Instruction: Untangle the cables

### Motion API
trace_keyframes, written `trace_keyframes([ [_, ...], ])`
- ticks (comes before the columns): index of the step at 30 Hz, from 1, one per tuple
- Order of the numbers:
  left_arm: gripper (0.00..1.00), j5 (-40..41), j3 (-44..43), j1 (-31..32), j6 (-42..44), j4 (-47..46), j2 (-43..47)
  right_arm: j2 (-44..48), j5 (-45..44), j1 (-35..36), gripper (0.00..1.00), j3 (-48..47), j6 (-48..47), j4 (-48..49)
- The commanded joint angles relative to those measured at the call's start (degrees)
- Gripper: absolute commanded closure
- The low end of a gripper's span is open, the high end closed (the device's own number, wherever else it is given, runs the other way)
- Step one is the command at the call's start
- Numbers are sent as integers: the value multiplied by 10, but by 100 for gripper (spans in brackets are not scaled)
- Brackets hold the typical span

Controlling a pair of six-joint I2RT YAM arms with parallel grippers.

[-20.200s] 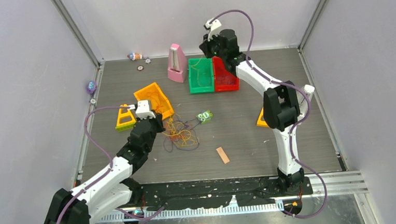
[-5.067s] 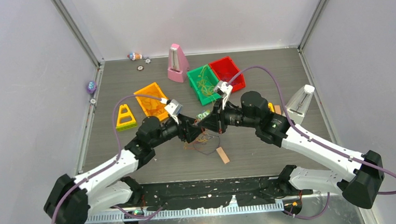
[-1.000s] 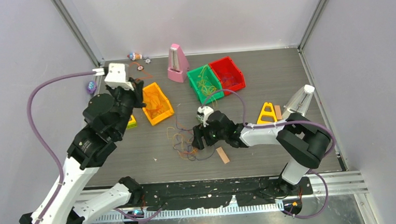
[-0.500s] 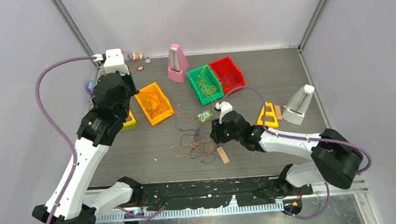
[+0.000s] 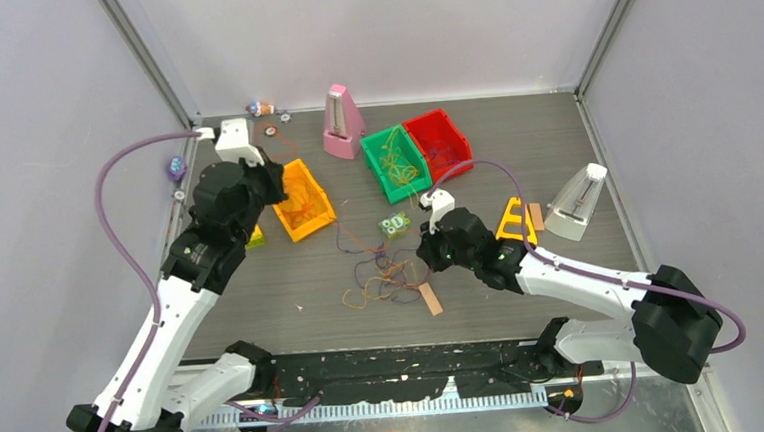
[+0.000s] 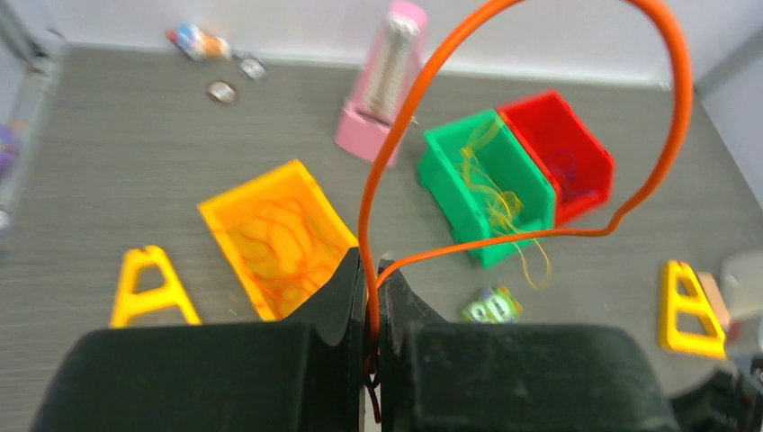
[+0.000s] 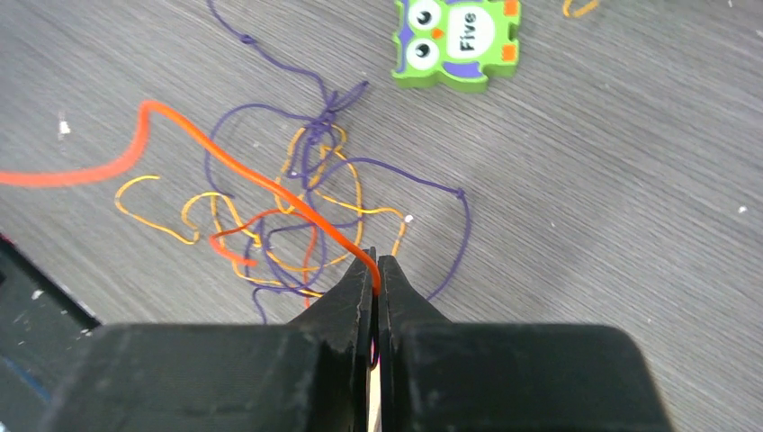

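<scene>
Right tool [image 7: 375, 270] pinches an orange cable [image 7: 261, 184] by the owl [image 7: 457, 36]. Left tool [image 6: 371, 267] pinches orange cable too, left of the owl.

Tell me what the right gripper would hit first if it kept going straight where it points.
Probably the loose tangle of cables on the table just beyond the right gripper, which is shut on an orange cable; depth is unclear.
</scene>
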State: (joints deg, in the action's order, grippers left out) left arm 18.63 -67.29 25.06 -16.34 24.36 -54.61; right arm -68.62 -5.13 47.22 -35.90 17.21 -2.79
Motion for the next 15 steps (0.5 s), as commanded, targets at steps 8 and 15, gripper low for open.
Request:
trace_keyframes([
  [8,100,-204,118,42,-44,-77,-5,50,124,-1,95,-105,-47,-6],
  [15,100,-291,196,58,-47,-177,9,63,164,-1,95,-165,-57,-7],
])
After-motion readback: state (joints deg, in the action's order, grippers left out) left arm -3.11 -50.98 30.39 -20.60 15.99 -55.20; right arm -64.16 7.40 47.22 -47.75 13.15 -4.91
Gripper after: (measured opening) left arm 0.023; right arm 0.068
